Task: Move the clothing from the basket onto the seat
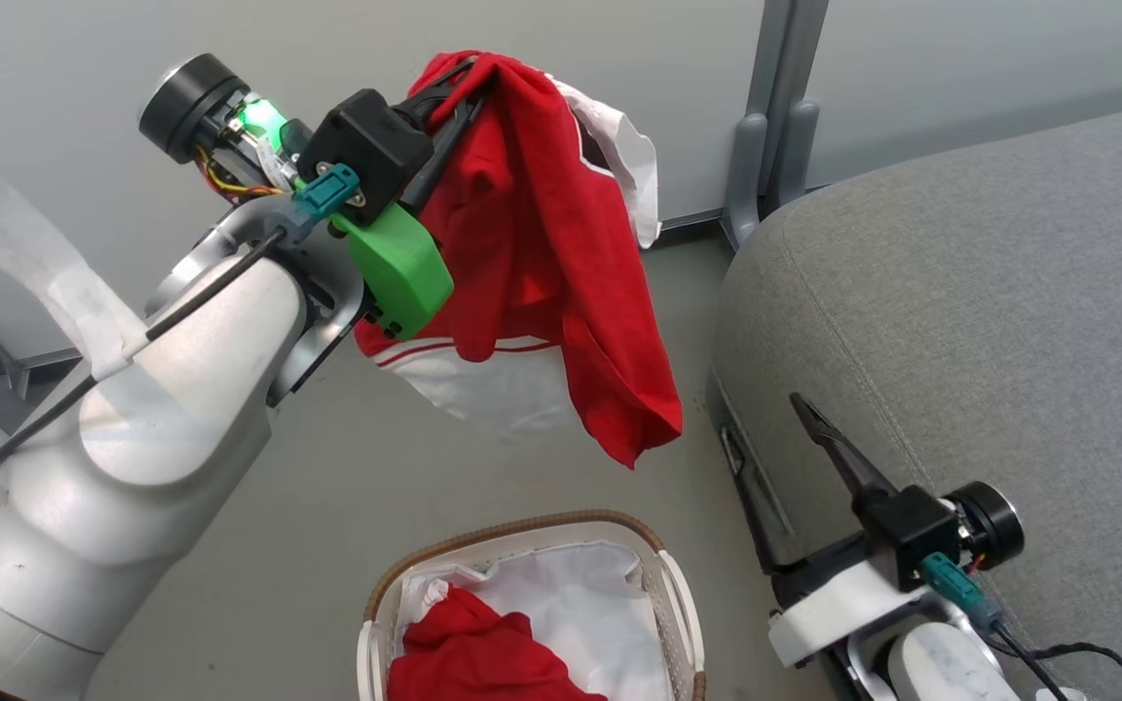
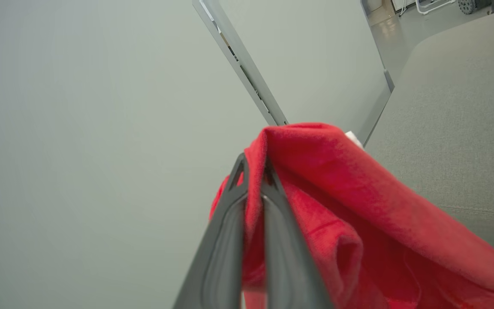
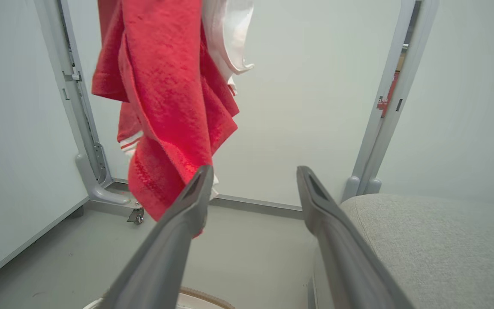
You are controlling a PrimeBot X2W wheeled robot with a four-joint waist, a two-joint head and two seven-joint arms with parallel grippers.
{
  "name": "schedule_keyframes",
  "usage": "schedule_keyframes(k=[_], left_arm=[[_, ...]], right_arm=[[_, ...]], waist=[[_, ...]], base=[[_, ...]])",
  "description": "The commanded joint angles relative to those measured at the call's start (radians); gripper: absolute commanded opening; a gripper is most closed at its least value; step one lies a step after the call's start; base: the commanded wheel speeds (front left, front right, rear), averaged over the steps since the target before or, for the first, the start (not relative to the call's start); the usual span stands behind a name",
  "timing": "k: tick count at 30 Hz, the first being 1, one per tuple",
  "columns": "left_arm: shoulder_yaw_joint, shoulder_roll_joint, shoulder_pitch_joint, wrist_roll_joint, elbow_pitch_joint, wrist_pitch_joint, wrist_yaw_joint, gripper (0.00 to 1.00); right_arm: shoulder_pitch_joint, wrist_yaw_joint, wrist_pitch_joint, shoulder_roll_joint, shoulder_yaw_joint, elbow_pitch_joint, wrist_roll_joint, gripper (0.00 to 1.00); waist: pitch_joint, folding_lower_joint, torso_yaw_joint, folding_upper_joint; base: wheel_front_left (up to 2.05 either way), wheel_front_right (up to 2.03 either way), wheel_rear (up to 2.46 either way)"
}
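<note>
While the grey seat [image 1: 990,321] is filling the right side, a red garment [image 1: 542,253] with white panels is hanging in the air just left of it, well above the floor. Below, the basket [image 1: 680,594] is holding a second red garment [image 1: 483,652] on its white liner. The left pincer [image 1: 459,92] is clamping the hanging garment's top fold, and the right pincer [image 3: 253,189] is gaping wide, gripping nothing, beside the seat's edge.

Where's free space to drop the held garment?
The seat is bare from its rounded front corner back, right of the hanging garment; only the right hand is by its near edge. Floor strip between basket and seat is narrow. Basket holds another red garment.
</note>
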Motion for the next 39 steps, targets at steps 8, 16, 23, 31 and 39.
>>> schedule_keyframes(k=[8, 16, 23, 31, 39], left_arm=[[-0.007, -0.006, -0.02, -0.006, -0.056, 0.01, 0.017, 0.0], [-0.028, -0.031, -0.013, -0.008, -0.099, 0.012, 0.02, 0.0], [-0.056, -0.049, 0.019, -0.021, -0.139, 0.017, 0.013, 0.0], [-0.077, -0.056, 0.051, -0.038, -0.162, 0.014, 0.016, 0.0], [-0.083, -0.041, 0.116, -0.059, -0.125, -0.005, 0.039, 0.0]], right_arm=[[-0.107, -0.001, -0.005, -0.003, 0.091, 0.028, -0.07, 1.0], [-0.238, -0.001, -0.005, -0.004, 0.153, 0.127, -0.079, 1.0], [-0.336, -0.001, -0.005, -0.004, 0.232, 0.212, -0.013, 1.0], [-0.428, -0.001, -0.005, -0.004, 0.263, 0.287, 0.053, 0.38], [-0.43, -0.001, -0.005, -0.003, 0.261, 0.298, 0.076, 0.0]], waist=[[0.001, 0.0001, 0.017, 0.0], [0.005, 0.0001, 0.045, 0.0], [0.005, 0.0001, 0.066, 0.0], [0.004, 0.0001, 0.085, 0.0], [0.004, 0.0001, 0.089, 0.0]], base=[[0.0, 0.0, 0.0], [0.0, 0.0, 0.0], [0.0, 0.0, 0.0], [0.0, 0.0, 0.0], [0.0, 0.0, 0.0]])
